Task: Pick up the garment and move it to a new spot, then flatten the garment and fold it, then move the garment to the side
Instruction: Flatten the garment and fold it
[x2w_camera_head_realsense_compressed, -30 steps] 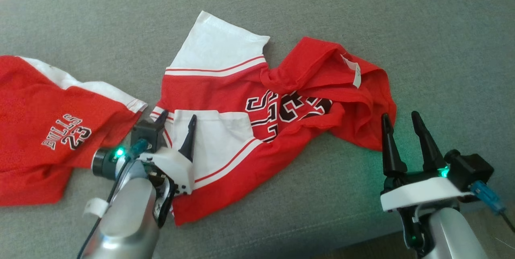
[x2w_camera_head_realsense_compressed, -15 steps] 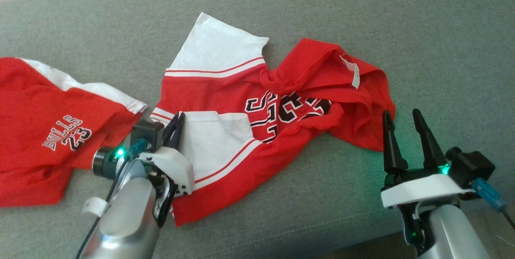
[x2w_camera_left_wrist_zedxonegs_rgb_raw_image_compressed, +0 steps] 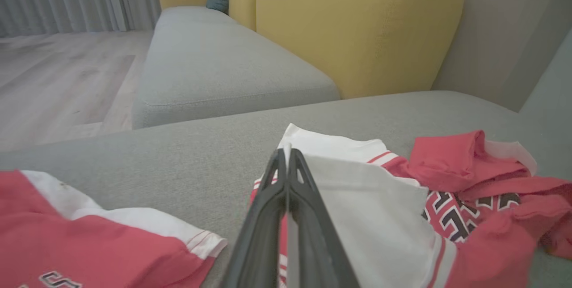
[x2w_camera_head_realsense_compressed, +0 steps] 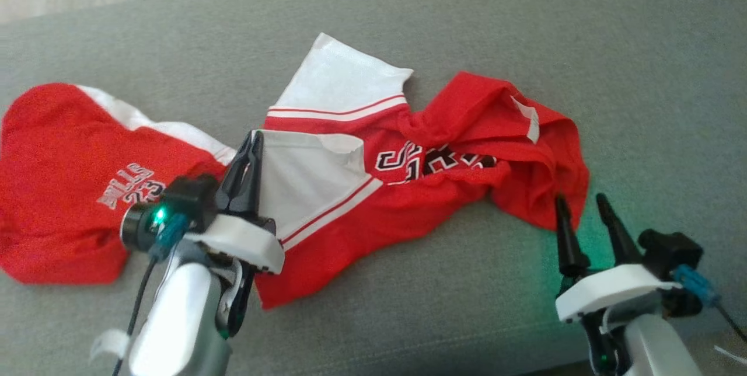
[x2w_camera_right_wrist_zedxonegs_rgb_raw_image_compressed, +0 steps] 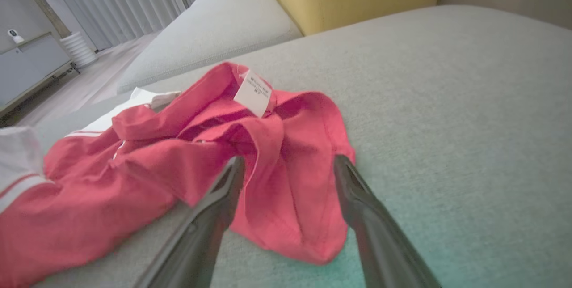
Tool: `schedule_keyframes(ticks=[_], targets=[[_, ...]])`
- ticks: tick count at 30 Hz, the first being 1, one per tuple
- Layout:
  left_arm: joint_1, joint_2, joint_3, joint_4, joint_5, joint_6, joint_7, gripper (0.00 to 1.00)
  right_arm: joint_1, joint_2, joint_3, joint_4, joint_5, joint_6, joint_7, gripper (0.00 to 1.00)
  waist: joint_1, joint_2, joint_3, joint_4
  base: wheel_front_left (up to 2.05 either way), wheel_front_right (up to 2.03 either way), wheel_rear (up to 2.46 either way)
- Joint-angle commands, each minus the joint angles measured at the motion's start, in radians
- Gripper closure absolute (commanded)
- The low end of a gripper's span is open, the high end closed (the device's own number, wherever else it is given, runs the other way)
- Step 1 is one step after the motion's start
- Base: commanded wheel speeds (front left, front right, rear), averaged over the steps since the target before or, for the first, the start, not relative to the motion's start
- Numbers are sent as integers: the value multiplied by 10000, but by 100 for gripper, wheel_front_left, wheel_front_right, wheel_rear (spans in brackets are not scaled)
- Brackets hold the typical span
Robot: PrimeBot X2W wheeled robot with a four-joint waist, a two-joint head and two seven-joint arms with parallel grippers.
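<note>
Pinching garment (x2w_camera_head_realsense_compressed: 362,212) by its white edge, left gripper (x2w_camera_head_realsense_compressed: 253,135); right gripper (x2w_camera_head_realsense_compressed: 580,204) beside.

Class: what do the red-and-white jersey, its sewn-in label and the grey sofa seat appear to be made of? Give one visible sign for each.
Jersey: thin, soft knit fabric, matt, possibly polyester; it crumples into loose folds.
Label: stiffer white tape, woven or printed; it keeps flat while the cloth around it sags.
Sofa seat: grey woven upholstery, matt, with a fine speckled weave.
</note>
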Motion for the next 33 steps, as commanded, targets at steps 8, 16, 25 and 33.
schedule_keyframes(ticks=[8,16,25,33], targets=[[660,2,658,-2216,50,46,-120,100,74,-43,171,661,-839,-9,267,0,0,0,-217,543,0,0,0],[1032,-109,573,-2607,115,-176,-120,100,-285,-43,-193,1486,-1981,-9,156,0,0,0,-133,750,0,0,0],[1074,-164,639,-2571,148,-282,-120,100,-647,-43,-898,2062,-2284,-9,-209,0,0,0,-84,675,0,0,0],[1107,-190,696,-2551,171,-339,-120,100,-845,-43,-1185,2201,-2385,-9,-555,0,0,0,-125,624,0,0,0]])
